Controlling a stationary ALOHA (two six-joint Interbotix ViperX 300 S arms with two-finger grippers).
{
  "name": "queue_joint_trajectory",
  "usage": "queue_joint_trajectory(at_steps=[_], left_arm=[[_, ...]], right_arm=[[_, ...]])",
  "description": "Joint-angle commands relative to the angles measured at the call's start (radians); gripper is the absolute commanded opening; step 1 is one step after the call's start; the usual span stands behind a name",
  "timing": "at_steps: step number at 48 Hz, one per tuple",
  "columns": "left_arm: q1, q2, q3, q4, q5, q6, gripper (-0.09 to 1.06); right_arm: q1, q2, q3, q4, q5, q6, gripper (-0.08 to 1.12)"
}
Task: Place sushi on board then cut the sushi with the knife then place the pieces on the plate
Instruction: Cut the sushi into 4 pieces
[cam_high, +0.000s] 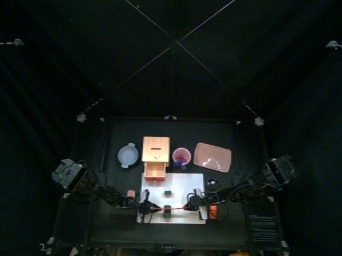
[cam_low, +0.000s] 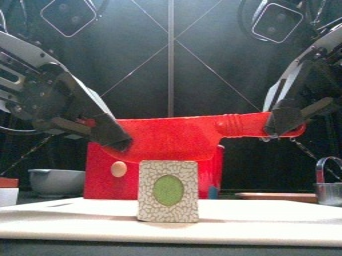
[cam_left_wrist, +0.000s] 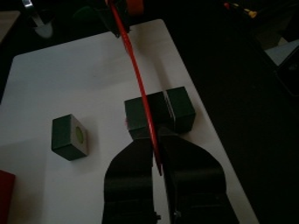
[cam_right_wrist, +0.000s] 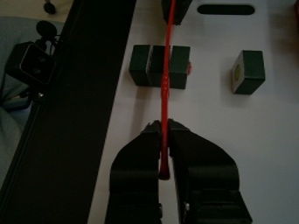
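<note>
Item 1, farther back: 1 cut sushi piece (cam_low: 168, 190), upright on the white cutting board (cam_low: 274, 218), green centre facing forward, free of both my grippers. Item 2, just in front of it: the uncut part, 3 dark green blocks (cam_left_wrist: 176, 109) joined side by side on the same board, apart from the cut piece. Item 3: red knife (cam_right_wrist: 167, 105), long axis left to right, lined up over the seam between 2 of those blocks; I cannot tell whether its edge touches them. My left gripper (cam_left_wrist: 155, 156) is clamped on 1 end and my right gripper (cam_right_wrist: 165, 133) on the other, so neither arm is nearer. The blocks sit directly under the blade, between the 2 grippers, and I judge the coming cut to be straight down. Item 4, beyond the board: wooden box (cam_high: 155, 158), red cup (cam_high: 182, 156), blue-grey bowl (cam_high: 127, 153). Item 5, back right: pink tray (cam_high: 211, 155), no pieces on it yet.
</note>
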Motion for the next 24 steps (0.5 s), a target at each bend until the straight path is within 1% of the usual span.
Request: queue_joint_trajectory(at_steps=[1, 24], left_arm=[[0.005, -0.002, -0.006, -0.002, 0.000, 0.005, 0.33], [0.006, 0.012, -0.003, -0.002, 0.000, 0.005, 0.33]], right_arm=[[0.012, -0.018, -0.009, -0.003, -0.005, -0.003, 0.35], [0.008, 0.009, -0.017, -0.003, -0.003, -0.003, 0.35]])
